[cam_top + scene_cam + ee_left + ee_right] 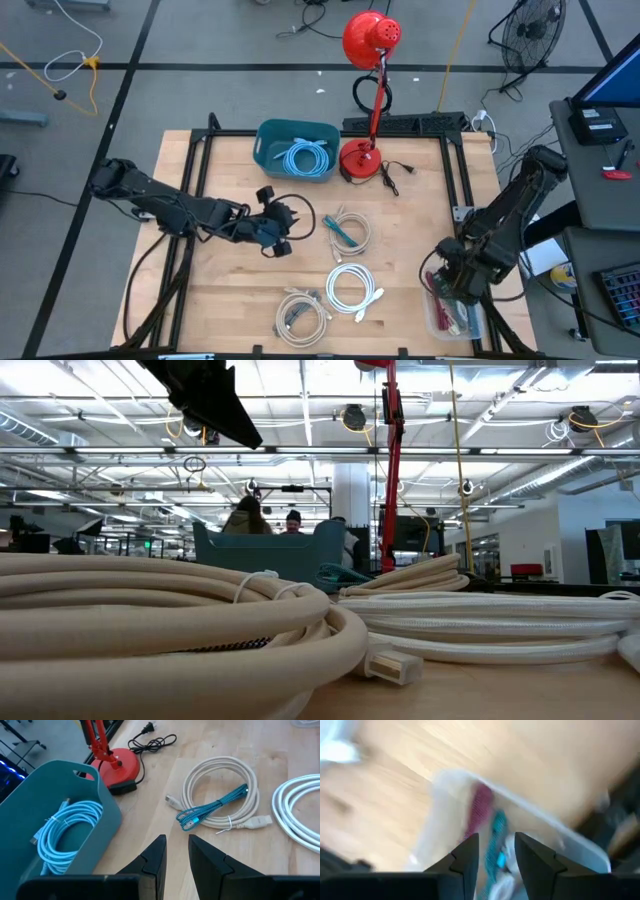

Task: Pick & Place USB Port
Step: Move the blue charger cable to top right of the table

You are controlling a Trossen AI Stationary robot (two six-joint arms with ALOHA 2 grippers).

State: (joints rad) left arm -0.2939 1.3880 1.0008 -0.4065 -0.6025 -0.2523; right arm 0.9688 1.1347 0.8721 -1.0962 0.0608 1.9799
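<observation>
Several coiled USB cables lie flat on the wooden table: a white coil with a teal braided bundle lying on it [347, 230] [220, 802], a white coil [352, 288], and a whitish coil [300, 312]. A teal bin [297, 150] [55, 810] holds a light-blue cable [62, 832]. My left gripper [283, 235] [176, 851] hovers left of the white-and-teal coil, open by a narrow gap and empty. My right gripper [447, 285] [496, 851] hangs open and empty over a clear container [455, 318] [535, 820] of red and teal cables.
A red desk lamp [365, 100] stands behind the coils, its base [117, 767] beside the bin and its black cord [150, 742] loose on the wood. A black frame borders the table. In the low view the white coils [200, 620] fill the foreground. People show far behind.
</observation>
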